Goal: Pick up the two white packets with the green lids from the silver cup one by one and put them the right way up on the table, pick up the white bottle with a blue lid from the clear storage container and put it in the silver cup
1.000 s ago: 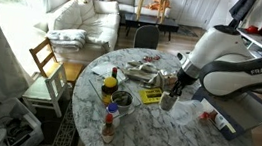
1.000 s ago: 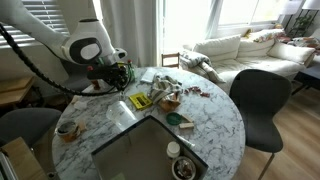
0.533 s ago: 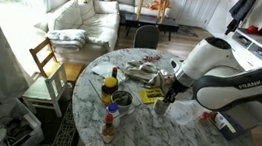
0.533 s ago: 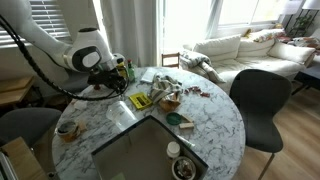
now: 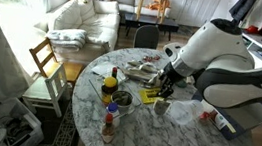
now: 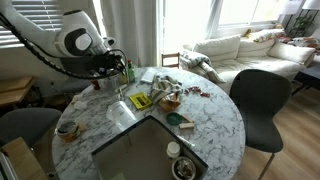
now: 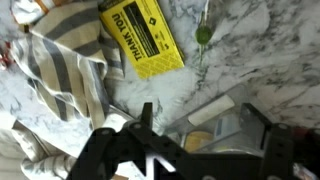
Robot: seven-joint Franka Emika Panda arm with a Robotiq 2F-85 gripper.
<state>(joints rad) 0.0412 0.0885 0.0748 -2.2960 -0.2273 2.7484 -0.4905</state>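
Claw [image 7: 205, 120] spread, hovering over silver cup [image 7: 215, 146] on table [image 7: 255, 50], near flat yellow packet [image 7: 145, 38]. White packet [image 7: 210, 111] seems to poke out. Centre jaws, pinch its top, lift straight.

Yellow packet [image 7: 145, 38] lies flat on the marble table [image 7: 265, 60]. Striped cloth [image 7: 60, 70] is just left of it, and a small green bit [image 7: 203, 33] is to its right. Below it is the gripper [image 7: 200, 135], jaws spread, with the silver cup [image 7: 228, 135] between them (white packet [image 7: 208, 112] at the rim, blurry).
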